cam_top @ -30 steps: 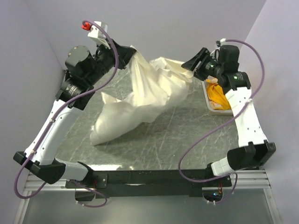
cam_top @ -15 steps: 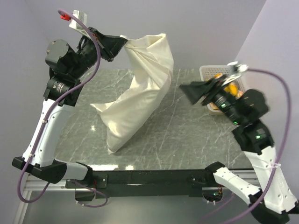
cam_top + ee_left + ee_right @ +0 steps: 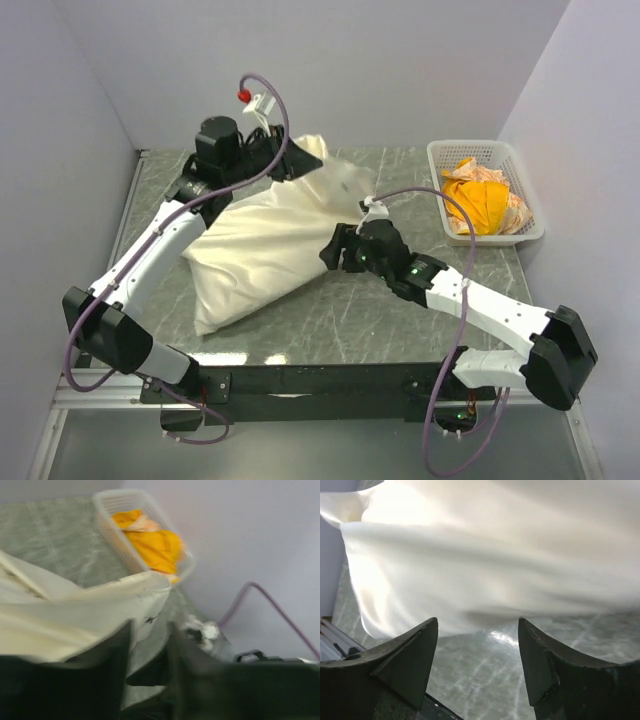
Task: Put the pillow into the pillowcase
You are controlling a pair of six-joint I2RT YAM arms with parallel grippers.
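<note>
The right gripper (image 3: 477, 625) is hanging wide apart and empty, just short of the plump pillowcase (image 3: 260, 245) lying slantwise from the far edge of the counter (image 3: 380, 310) toward its near left corner. The left gripper (image 3: 150, 640) is sitting at the pillowcase's far end; blur is hiding whether it is pinching cloth.

Left wrist view motion-blurred: left gripper (image 3: 150, 640) just dark smear in lower frame, hold on pillowcase (image 3: 75, 625) unreadable. Top view: pillow indistinguishable from pillowcase, left fingertips lost against cloth. Right wrist view: pillowcase cut by top and right edges.
</note>
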